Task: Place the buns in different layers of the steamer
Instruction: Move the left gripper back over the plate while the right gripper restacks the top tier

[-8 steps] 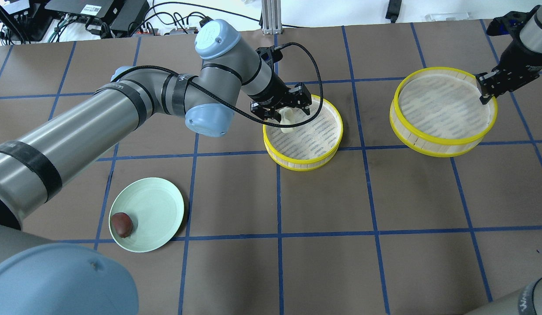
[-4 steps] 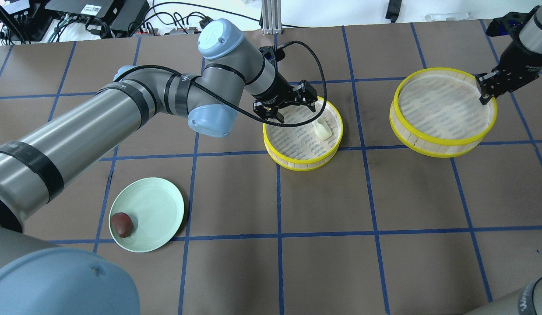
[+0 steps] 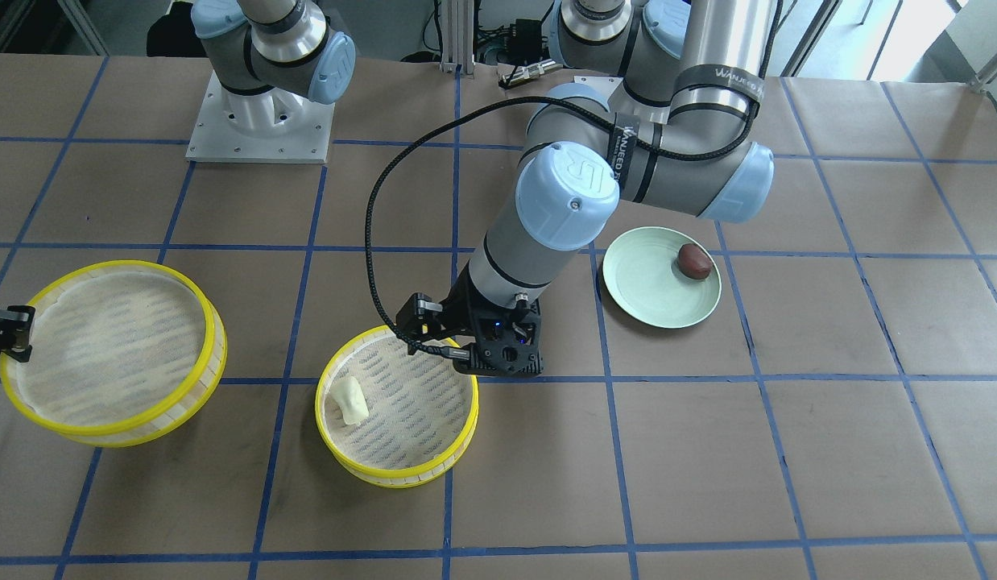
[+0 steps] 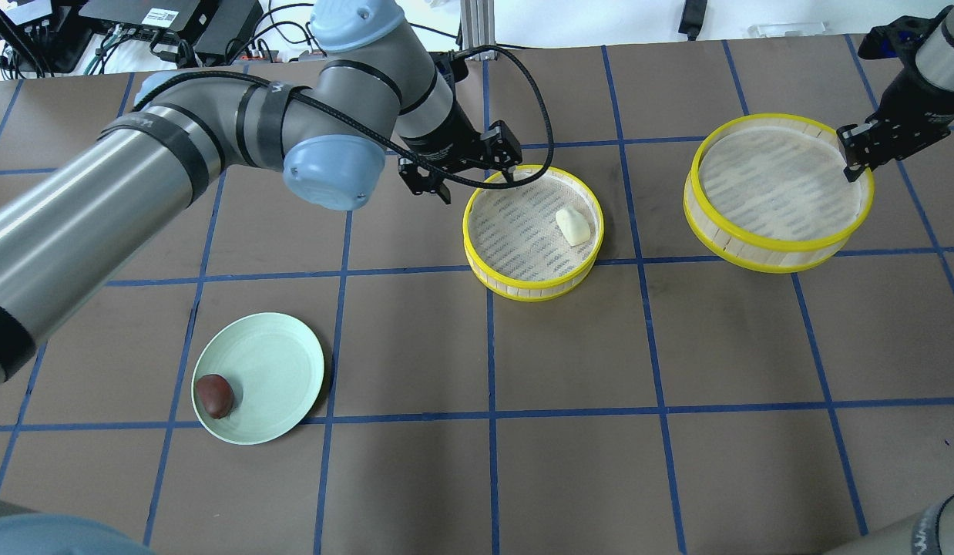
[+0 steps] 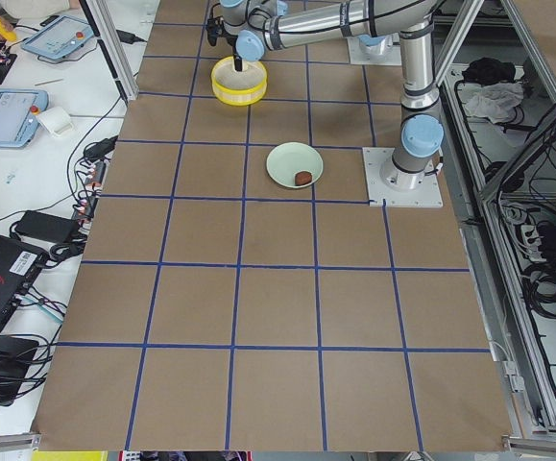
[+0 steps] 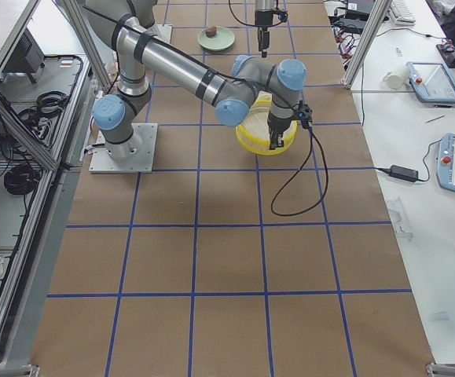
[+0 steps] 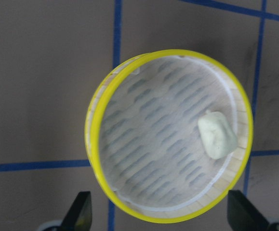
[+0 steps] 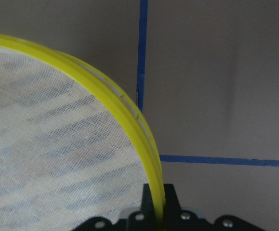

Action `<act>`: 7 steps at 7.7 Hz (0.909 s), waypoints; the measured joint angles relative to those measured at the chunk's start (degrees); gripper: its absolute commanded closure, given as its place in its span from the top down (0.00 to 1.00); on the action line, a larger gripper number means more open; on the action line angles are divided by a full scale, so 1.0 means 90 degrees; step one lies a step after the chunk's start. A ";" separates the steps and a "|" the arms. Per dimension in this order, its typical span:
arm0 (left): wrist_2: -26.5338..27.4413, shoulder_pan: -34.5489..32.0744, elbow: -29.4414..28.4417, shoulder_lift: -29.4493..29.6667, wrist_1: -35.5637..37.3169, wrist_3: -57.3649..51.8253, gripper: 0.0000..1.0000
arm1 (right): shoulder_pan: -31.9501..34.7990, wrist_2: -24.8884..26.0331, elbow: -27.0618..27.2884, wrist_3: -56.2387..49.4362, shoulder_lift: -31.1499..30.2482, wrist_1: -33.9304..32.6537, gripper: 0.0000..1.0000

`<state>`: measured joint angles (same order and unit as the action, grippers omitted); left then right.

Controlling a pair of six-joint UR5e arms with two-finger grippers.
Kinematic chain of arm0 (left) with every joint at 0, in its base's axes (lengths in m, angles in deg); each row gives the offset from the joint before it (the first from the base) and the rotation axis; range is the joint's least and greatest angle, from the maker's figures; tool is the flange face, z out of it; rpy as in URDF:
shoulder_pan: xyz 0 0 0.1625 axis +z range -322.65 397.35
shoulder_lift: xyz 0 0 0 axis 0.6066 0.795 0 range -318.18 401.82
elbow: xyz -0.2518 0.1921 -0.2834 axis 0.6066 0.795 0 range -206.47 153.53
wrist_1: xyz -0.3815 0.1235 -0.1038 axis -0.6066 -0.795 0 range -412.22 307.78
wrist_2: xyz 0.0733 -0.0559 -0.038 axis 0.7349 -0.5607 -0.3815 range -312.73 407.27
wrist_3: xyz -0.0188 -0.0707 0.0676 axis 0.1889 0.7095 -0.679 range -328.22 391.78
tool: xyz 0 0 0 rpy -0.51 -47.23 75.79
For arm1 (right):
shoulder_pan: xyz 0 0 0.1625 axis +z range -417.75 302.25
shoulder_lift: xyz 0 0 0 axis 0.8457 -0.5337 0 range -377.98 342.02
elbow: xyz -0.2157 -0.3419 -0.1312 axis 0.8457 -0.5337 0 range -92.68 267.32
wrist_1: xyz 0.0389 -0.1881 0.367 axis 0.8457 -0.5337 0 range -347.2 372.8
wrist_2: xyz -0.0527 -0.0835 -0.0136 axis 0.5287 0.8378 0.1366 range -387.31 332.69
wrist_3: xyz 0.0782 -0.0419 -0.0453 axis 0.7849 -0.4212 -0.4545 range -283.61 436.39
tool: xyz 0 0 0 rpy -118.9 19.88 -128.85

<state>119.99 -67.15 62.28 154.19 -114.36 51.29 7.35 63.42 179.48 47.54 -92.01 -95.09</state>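
The cream-white bun [image 4: 573, 226] lies loose in the middle steamer layer [image 4: 477, 258], near its right wall; the left wrist view shows this bun [image 7: 217, 134] too. My left gripper [image 4: 473, 181] hangs open and empty over that layer's left rim, and the front view shows the gripper [image 3: 458, 346] there as well. The reddish-brown bun [image 4: 215, 395] rests on a pale green plate [image 4: 277, 362]. My right gripper [image 4: 858, 158] is shut on the yellow rim of the second steamer layer [image 4: 777, 250], which holds nothing. The clamped rim [image 8: 151, 159] runs between the fingers.
Brown table paper with blue tape lines lies under everything. Cables and electronics [image 4: 161, 27] sit along the far edge. A black cable [image 3: 378, 225] loops from my left wrist. The plate stands at the near left, well apart from both layers.
My left gripper opened and dropped the cream-white bun into the middle layer, then drew back to the left past its rim. The right gripper and its layer have barely moved.
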 measured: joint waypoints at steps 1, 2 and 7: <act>0.0422 0.0223 0.0012 -0.0198 -0.0586 -0.0358 1.00 | 0.0046 0.0001 -0.0009 0.0216 -0.0015 0.0017 0.00; 0.0668 0.0542 0.0025 -0.0377 -0.1156 -0.0643 1.00 | 0.0165 -0.0003 -0.0022 0.0465 -0.0023 0.0029 0.00; 0.1729 0.2384 0.0254 -0.1083 -0.2946 -0.1676 1.00 | 0.2189 -0.0034 -0.0084 0.3508 -0.0044 -0.0061 0.00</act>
<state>135.55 -45.69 64.57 144.45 -140.87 36.20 27.05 63.12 178.72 79.11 -92.40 -95.65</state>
